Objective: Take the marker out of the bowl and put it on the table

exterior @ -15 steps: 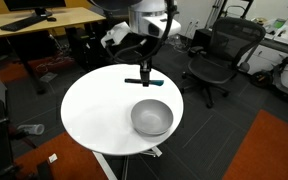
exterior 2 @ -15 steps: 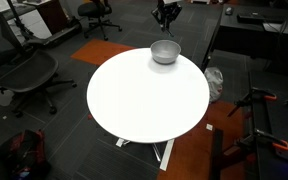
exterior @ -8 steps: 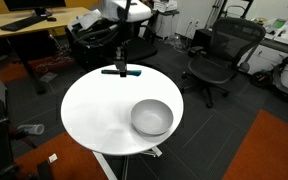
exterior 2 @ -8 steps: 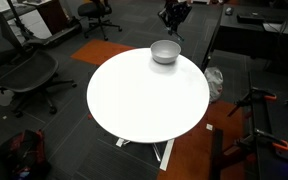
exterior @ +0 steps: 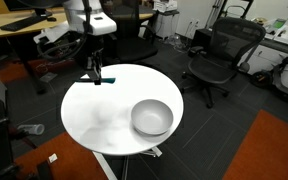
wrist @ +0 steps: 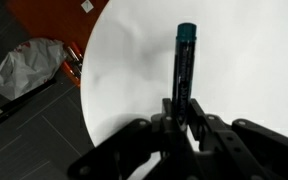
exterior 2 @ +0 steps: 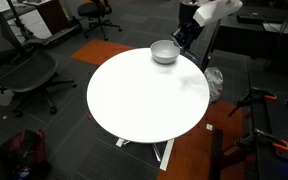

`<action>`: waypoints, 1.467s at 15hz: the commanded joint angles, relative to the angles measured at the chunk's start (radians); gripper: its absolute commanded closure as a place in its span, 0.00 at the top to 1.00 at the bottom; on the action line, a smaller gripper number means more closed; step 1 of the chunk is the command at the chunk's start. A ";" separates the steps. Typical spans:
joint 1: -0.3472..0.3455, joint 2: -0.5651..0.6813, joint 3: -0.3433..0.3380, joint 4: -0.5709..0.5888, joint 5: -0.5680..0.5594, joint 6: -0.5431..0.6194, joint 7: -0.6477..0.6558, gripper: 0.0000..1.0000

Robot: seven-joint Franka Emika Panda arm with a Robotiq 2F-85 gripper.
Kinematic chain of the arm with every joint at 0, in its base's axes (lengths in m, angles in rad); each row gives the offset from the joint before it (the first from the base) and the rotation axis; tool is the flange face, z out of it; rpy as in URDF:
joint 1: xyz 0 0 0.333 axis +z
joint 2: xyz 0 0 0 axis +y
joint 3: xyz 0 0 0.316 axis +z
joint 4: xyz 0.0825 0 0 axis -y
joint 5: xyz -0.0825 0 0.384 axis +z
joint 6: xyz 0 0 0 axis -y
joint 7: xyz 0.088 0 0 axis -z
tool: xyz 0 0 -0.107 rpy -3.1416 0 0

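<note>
In an exterior view, the gripper hangs over the upper-left edge of the white round table. It's clamped on the marker, which lies level, well above the tabletop. The grey bowl sits right of centre, well apart from the marker, and there's nothing in it. A black office chair stands at upper right, a wooden desk at upper left.

In an exterior view from across the room, the bowl is at the table's top edge. The gripper hovers just right of it, in the upper right of the frame. Its black jaws can be made out here, with a thin bit of the marker showing just under them.

Wrist view now: the marker runs straight up the middle of the frame, teal cap at the top. Its dark lower end is pinched between the two fingers, which are closed tight on it. White tabletop fills the right side. The table's rim curves down the left, with a crumpled grey bag on the dark floor beyond.
</note>
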State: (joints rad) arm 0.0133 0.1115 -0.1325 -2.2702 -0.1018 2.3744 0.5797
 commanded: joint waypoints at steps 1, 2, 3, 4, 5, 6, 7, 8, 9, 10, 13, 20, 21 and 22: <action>-0.001 -0.029 0.012 -0.111 -0.065 0.090 0.074 0.05; -0.001 -0.022 0.014 -0.128 -0.072 0.110 0.082 0.05; -0.001 -0.008 0.014 -0.142 -0.083 0.135 0.096 0.05; -0.003 0.004 0.014 -0.149 -0.080 0.151 0.101 0.05; -0.004 0.018 0.014 -0.159 -0.071 0.168 0.104 0.05; -0.005 0.035 0.012 -0.161 -0.060 0.184 0.104 0.05; -0.005 0.052 0.010 -0.166 -0.054 0.199 0.114 0.05; -0.003 0.065 0.008 -0.169 -0.050 0.212 0.121 0.05; -0.002 0.083 0.006 -0.170 -0.043 0.226 0.128 0.05; 0.000 0.103 0.006 -0.168 -0.032 0.239 0.129 0.05; 0.006 0.159 0.003 -0.160 0.005 0.277 0.119 0.05; 0.028 0.254 -0.005 -0.146 0.091 0.372 0.108 0.05; 0.033 0.261 -0.007 -0.143 0.097 0.381 0.107 0.05; 0.037 0.266 -0.010 -0.140 0.102 0.387 0.106 0.05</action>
State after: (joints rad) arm 0.0245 0.3610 -0.1261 -2.4232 -0.0323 2.7340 0.6823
